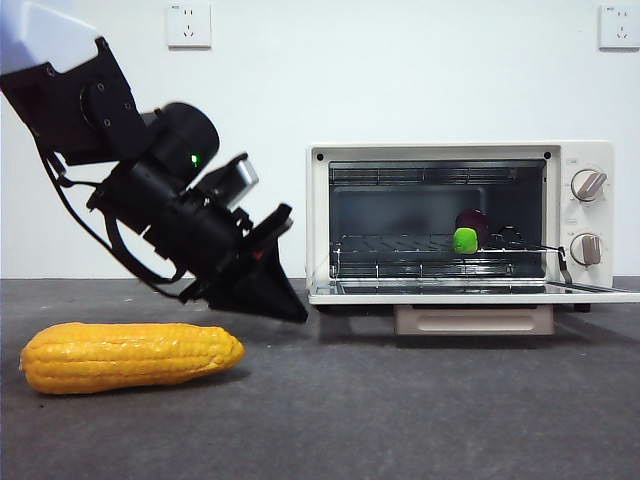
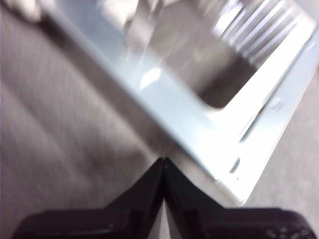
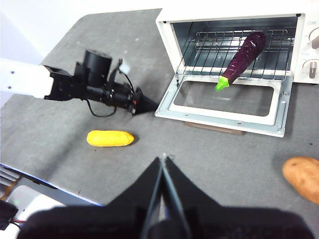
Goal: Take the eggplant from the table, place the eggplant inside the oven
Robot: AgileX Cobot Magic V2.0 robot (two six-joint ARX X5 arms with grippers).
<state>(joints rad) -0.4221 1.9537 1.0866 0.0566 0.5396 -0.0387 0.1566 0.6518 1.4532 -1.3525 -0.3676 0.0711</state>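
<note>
Eggplant (image 3: pixel 243 59), long, dark purple and capped with a bright green stem, was seen lying on the wire rack inside the cream-white toaster oven (image 1: pixel 440 152), set at a slant with its green cap pointing out toward the opening and its purple body reaching back into the cavity. In the front view only the green cap and a little purple behind it were visible on the rack (image 1: pixel 466 238). The oven door (image 3: pixel 224 102) was found folded fully down, its glass window lying level just above the dark grey speckled table (image 1: pixel 400 410).

The left gripper (image 1: pixel 290 305) was held low, just beside the outer corner of the lowered door and clear of the table, with its two black jaws pressed together to a point and nothing between them; the same closed tip was shown in the left wrist view (image 2: pixel 163 162) against the blurred pale door frame. From the right wrist view this arm (image 3: pixel 149 105) was seen reaching in from the side away from the knobs.

The right gripper (image 3: pixel 163 158) was held high above the table, well apart from the oven, its jaws likewise brought together and empty.

A yellow-orange corn cob (image 1: pixel 130 355) was lying on the table near the left gripper, not touching it. A brown potato (image 3: pixel 303 178) was resting on the table in front of the oven's knob side.
</note>
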